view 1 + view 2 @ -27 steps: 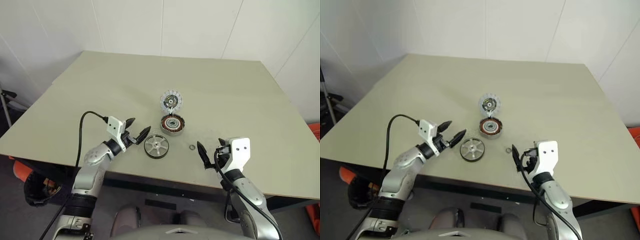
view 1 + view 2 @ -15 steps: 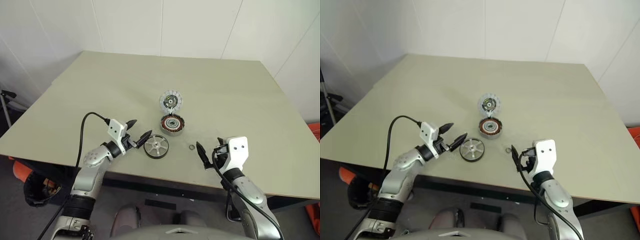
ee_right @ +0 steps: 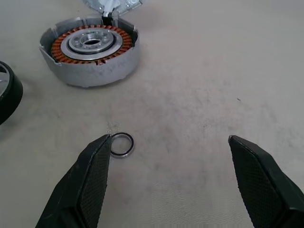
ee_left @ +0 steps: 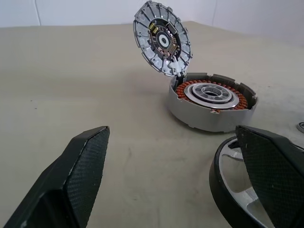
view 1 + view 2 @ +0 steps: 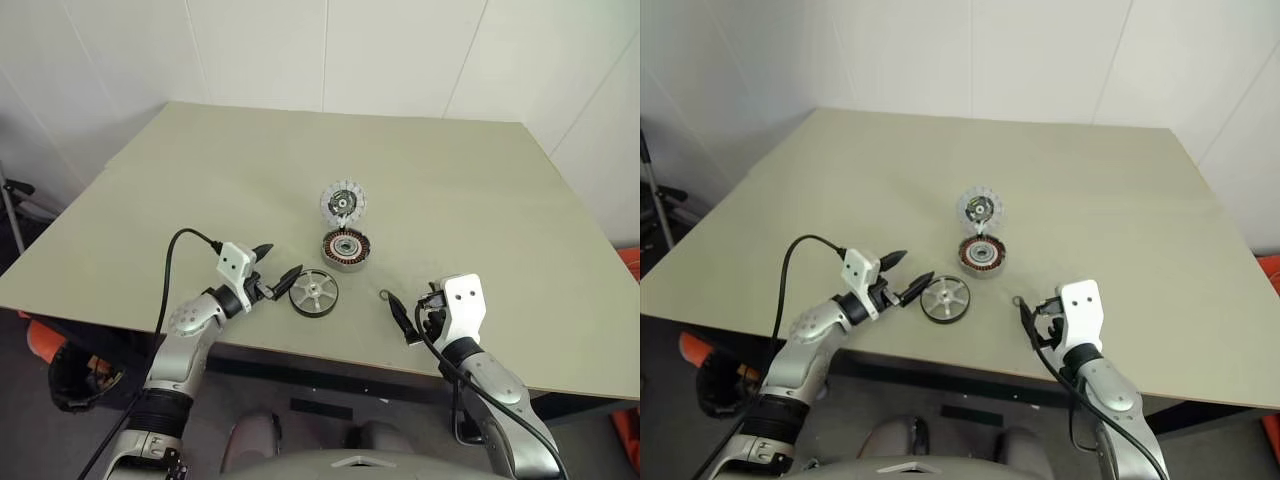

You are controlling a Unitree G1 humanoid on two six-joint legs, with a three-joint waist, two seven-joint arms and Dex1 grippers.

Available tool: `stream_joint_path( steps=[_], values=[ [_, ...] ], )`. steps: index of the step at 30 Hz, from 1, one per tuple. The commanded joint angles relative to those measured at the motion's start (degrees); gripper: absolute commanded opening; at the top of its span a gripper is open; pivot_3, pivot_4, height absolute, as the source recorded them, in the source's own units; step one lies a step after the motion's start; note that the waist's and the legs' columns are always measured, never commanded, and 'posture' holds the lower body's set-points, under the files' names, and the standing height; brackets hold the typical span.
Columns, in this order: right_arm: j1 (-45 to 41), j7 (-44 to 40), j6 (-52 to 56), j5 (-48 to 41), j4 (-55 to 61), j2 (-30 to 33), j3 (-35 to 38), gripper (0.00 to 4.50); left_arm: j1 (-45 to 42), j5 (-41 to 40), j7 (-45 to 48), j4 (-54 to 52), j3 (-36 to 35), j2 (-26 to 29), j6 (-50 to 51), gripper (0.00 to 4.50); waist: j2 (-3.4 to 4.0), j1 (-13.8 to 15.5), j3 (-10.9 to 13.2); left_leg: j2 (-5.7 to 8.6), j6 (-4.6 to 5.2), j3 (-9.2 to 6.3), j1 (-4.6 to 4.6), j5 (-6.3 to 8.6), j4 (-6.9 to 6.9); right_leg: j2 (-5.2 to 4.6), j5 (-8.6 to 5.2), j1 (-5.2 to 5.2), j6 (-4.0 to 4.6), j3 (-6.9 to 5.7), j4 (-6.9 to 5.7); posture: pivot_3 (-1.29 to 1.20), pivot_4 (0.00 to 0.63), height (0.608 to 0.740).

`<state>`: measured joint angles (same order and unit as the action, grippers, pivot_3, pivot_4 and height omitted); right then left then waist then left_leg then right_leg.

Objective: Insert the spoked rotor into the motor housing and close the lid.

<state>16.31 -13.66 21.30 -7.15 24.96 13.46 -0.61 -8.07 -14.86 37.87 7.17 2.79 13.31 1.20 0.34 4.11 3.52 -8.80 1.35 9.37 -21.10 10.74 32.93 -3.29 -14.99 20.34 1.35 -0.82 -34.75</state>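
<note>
The right fingers [image 3: 175, 183] stand wide apart above the olive-grey surface [image 5: 200, 190], holding nothing. A small metal ring [image 3: 121, 144] lies flat on the surface just beside the tip of one of them, at the inner edge of the gap; whether it touches that tip cannot be told.

The left fingers [image 4: 178, 183] are also spread wide and empty, pointing level across the surface. The spoked rotor [image 5: 313, 293] lies flat just past their tips, its dark rim partly behind one black finger [image 4: 273, 175] in the left wrist view; that fingertip sits right at the rim, and contact cannot be confirmed.

Farther on from both sets of fingers sits the motor housing [image 4: 211, 107], open, with its ring of copper windings around the silvery hub facing up. It is near the rotor but apart from it. The lid [image 4: 163, 43] stands tilted up at the housing's far edge, its segmented rim and dark centre turned toward the left fingers.
</note>
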Motion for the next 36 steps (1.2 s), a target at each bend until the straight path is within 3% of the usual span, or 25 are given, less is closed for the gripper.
stream_joint_path(
  steps=[1,20,36],
  values=[
    [-2.6,-0.09,3.78,-0.67,4.54,0.85,0.22,4.44,-0.99,0.25,-0.57,-1.53,-0.06,-0.14,-0.5,4.5,0.0,-0.06,0.0,0.0,0.0,0.0,0.0,0.0,0.0,0.0,0.0,0.0,0.0,0.0,0.0,0.0,0.0,0.74],
    [-9.57,-2.27,14.81,0.18,2.39,2.07,-3.5,4.44,0.27,0.01,-3.29,-6.47,-0.38,0.16,2.44,4.5,0.0,-0.01,0.0,0.0,-0.03,0.0,0.01,-0.02,0.01,0.0,0.02,-0.01,0.02,-0.01,-0.02,0.0,0.0,0.74],
    [-10.77,-1.41,16.65,1.09,-0.28,2.74,-4.99,4.44,2.5,-0.42,-4.26,-9.77,-0.66,0.63,4.2,4.5,0.0,-0.01,0.0,0.0,-0.04,0.0,0.02,-0.02,0.03,0.0,0.02,-0.02,0.03,-0.01,-0.03,0.0,0.0,0.74]
  ],
)
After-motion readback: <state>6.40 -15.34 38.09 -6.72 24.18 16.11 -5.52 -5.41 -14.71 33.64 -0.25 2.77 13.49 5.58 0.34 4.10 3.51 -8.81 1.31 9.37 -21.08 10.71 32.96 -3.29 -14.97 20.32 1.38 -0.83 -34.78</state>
